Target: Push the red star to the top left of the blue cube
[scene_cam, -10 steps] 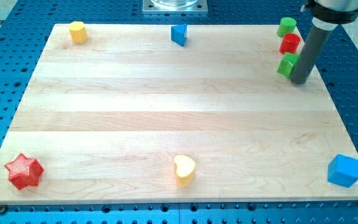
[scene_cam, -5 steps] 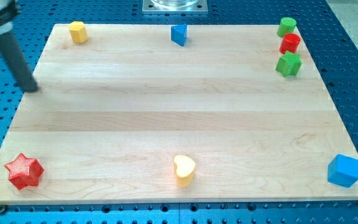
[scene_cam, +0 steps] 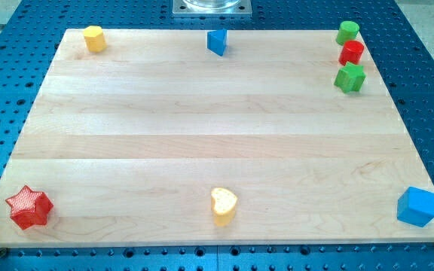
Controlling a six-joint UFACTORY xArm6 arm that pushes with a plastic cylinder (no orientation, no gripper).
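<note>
Red star (scene_cam: 29, 207) sits in the near left corner of the board (scene_cam: 202, 128), and the blue cube (scene_cam: 417, 206) is in the near right corner, well apart from it. A dark sliver at the view's left edge, just beside the star on its left, looks like our rod; its tip end is in view, and the rest of the rod is cut off. It carries nothing (a bare rod has no jaws to open or shut).

We judge the step in hand to be getting behind the star for a long push to the right. To do it well, we want contact on the star's left side, slightly on its near side, so the star travels right and a little far, ending just up-left of the cube. The yellow heart (scene_cam: 223, 205) lies between them along the near edge, so the line of push should pass on its far side. A star's points can make it spin off the rod, so we should keep the push centred and correct early.

Counting blocks, we see eight: two red (star and a small one (scene_cam: 351, 52) at far right), two blue (cube and a far one (scene_cam: 216, 41)), two yellow (heart and a far left one (scene_cam: 93, 38)), two green (scene_cam: 346, 32) (scene_cam: 349, 77) at far right.
</note>
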